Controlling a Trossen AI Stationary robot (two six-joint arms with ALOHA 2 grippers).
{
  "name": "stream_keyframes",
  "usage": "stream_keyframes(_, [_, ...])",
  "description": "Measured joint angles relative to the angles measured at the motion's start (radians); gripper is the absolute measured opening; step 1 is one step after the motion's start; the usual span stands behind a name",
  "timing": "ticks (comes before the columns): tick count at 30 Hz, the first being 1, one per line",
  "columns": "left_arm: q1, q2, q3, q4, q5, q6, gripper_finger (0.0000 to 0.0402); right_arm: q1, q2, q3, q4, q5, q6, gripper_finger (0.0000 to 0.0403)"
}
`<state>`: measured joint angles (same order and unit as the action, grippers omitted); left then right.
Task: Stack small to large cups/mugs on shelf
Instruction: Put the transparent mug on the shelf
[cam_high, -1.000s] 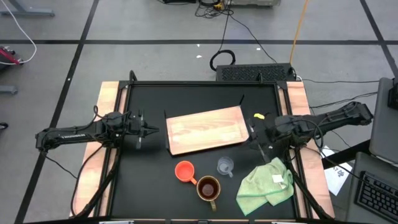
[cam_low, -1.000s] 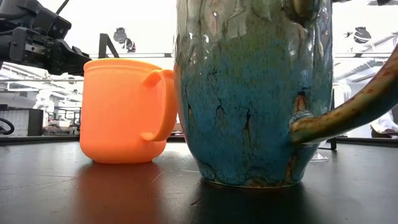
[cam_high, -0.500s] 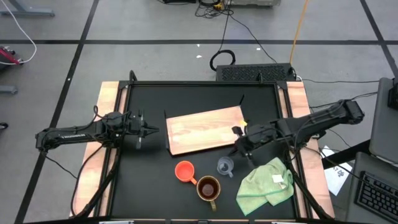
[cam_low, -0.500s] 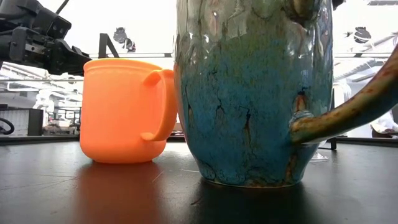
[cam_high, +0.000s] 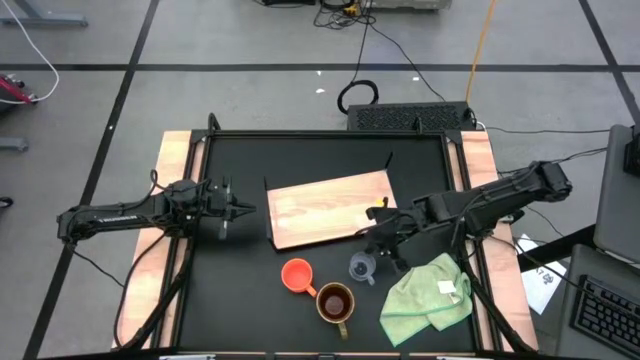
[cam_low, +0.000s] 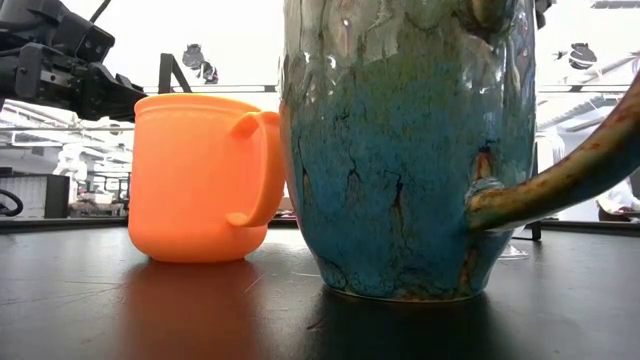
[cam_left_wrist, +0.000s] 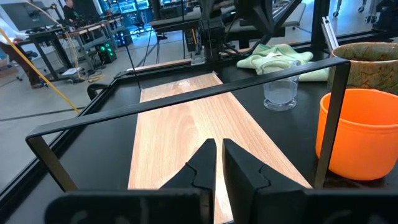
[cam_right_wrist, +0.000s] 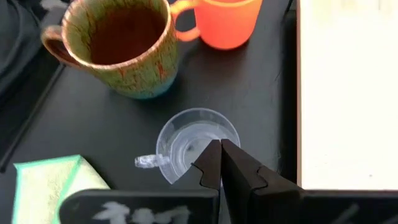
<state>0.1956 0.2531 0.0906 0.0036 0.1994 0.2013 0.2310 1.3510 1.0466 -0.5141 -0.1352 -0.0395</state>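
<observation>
Above the glass cup (cam_right_wrist: 196, 142), right tool (cam_right_wrist: 220, 163), fingers together.

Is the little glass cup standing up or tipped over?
Standing up. The right wrist view looks straight down into the glass cup's round open mouth, and the left wrist view shows it upright on the black table.

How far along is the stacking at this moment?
Nothing is stacked yet: the wooden board is bare, and the clear glass cup, orange cup and brown mug all stand on the black tabletop. In hand: the right gripper, fingers together, hovers over the glass cup. The left gripper waits beside the board. All three placements remain.
</observation>
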Motion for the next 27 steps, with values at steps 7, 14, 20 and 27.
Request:
stream_keyframes(7, [0.000, 0.000, 0.000, 0.000, 0.000, 0.000, 0.0031, -0.001, 0.071, 0.021, -0.016, 0.000, -0.015, 0.0000])
stream_keyframes(14, [0.000, 0.000, 0.000, -0.001, 0.000, 0.000, 0.0031, -0.002, 0.110, 0.023, -0.007, 0.000, -0.026, 0.0001])
stream_keyframes(20, [0.000, 0.000, 0.000, 0.000, 0.000, 0.000, 0.0031, -0.003, 0.110, 0.023, 0.007, 0.000, -0.026, 0.0027])
stream_keyframes(27, [0.000, 0.000, 0.000, 0.000, 0.000, 0.000, 0.0031, -0.003, 0.110, 0.023, -0.003, -0.001, -0.025, 0.0085])
